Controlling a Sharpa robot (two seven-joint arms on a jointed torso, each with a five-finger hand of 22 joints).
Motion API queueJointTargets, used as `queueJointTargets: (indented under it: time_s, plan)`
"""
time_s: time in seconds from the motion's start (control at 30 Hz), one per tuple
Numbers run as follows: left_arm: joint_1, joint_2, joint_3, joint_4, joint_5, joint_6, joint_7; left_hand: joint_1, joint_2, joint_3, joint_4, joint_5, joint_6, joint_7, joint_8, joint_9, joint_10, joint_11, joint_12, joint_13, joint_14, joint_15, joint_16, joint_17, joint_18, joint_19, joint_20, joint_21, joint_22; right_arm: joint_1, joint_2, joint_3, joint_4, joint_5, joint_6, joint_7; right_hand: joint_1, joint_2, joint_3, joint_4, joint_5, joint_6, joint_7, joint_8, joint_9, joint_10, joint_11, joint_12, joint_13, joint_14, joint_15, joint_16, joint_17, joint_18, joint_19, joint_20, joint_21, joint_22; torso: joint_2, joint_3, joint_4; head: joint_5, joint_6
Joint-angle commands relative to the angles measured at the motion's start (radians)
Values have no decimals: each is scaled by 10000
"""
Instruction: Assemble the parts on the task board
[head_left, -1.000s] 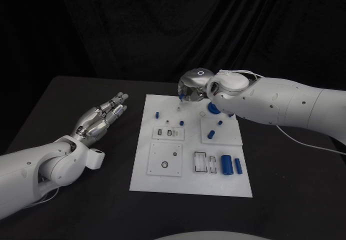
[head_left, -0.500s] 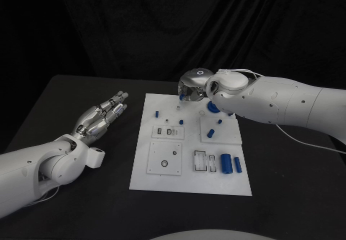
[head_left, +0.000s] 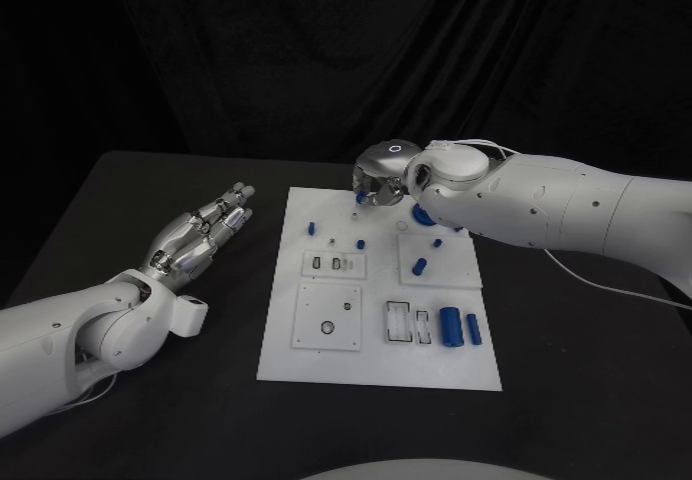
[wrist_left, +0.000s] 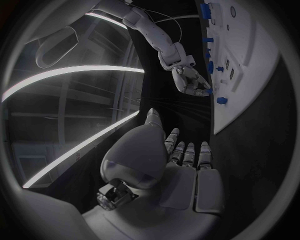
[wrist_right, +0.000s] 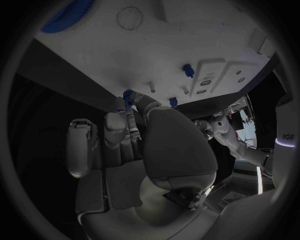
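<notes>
A small blue peg (head_left: 358, 197) is pinched at the fingertips of the right hand (head_left: 378, 184), kept at the board's (head_left: 378, 340) far edge, probably so it can be lined up over a hole there. The hand is angled down from above, fingers curled round the peg. The left hand (head_left: 202, 236) is held up beside the board, released, fingers straight and apart, holding nothing.
</notes>
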Motion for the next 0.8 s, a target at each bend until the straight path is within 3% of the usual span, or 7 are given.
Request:
queueJointTargets:
  time_s: [0.03, 0.37, 0.4, 0.53, 0.57, 0.67, 0.8]
  plan:
    - [23, 33, 8, -4, -42, 155, 2427, 37, -72, -18, 23, 39, -49, -2, -35, -13, -7, 37, -37, -10, 15, -18, -37, -12, 143, 12, 80, -35, -9, -72, 30, -6, -70, -29, 205, -90, -25, 39, 77, -14, 31, -59, -9, -34, 4, -47, 26, -54, -4, -79, 22, -75, -21, -91, -33, 31, -69, 731, 3, -5, 4, -4, -17]
    - [23, 77, 8, -86, -42, 213, 2376, 85, -39, 17, 1, 39, -56, 45, -35, -12, -28, 75, -42, -15, 15, 24, -37, -12, 147, 12, 119, -35, -9, -126, 78, -6, -153, -29, 370, -191, -139, -56, 202, -1, 32, -649, 35, -480, -158, -685, 160, -291, -72, -343, -24, -343, -396, -18, -274, -5, -276, 499, 9, -9, 22, -22, -60]
    - [23, 81, 8, -95, -42, 219, 2373, 94, -35, 22, -3, 39, -44, 56, -33, -11, -31, 80, -42, -16, 15, 28, -37, -12, 147, 12, 125, -35, -9, -129, 74, -6, -158, -29, 450, -273, -214, -152, 241, 23, 29, -1290, -83, -829, -341, -1410, 276, -287, -163, -517, 10, -536, -668, 36, -462, 8, -449, 295, 13, -11, 21, -21, -60]
    - [22, 82, 8, -107, -42, 228, 2368, 102, -31, 27, -6, 39, -22, 69, -29, -8, -36, 85, -43, -17, 15, 33, -37, -12, 148, 12, 130, -35, -9, -134, 37, -6, -166, -29, 565, -445, -266, -203, -40, -99, -1, -3683, -421, -848, -1092, -3641, 398, -285, -166, -1101, 132, -1119, -1470, 204, -1029, 117, -1018, -292, 13, -9, 23, -8, -64]
    - [22, 80, 8, -107, -42, 230, 2367, 102, -31, 27, -6, 39, -22, 69, -29, -8, -36, 85, -43, -17, 15, 33, -37, -12, 148, 12, 130, -35, -9, -135, 10, -6, -158, -29, 507, -468, -262, -179, -199, -155, -2, -5126, -556, -936, -1561, -4222, 440, -279, -142, -1359, 173, -1359, -1803, 271, -1275, 163, -1275, -545, 14, -7, 16, 1, -56]
    - [22, 62, 8, -104, -42, 233, 2364, 108, -27, 31, -7, 39, -11, 82, -26, -6, -39, 90, -44, -18, 15, 37, -37, -12, 148, 12, 134, -35, -9, -134, -104, -6, -110, -29, 112, -437, -249, -125, -426, -225, 0, -6158, -583, -1005, -1937, -4617, 438, -270, -44, -1560, 192, -1507, -2015, 318, -1432, 197, -1480, -692, 13, -7, 11, 28, -23]
    - [22, 13, 7, -89, -42, 226, 2363, 108, -27, 31, -7, 39, -11, 82, -26, -6, -39, 90, -44, -18, 15, 37, -37, -12, 148, 12, 134, -35, -9, -71, -459, 17, 162, 6, -706, -338, -233, -85, -566, -254, 4, -6412, -480, -1003, -2062, -4555, 303, -210, 117, -1705, 127, -1649, -2217, 359, -1550, 156, -1643, -813, 10, -7, 8, 48, 19]
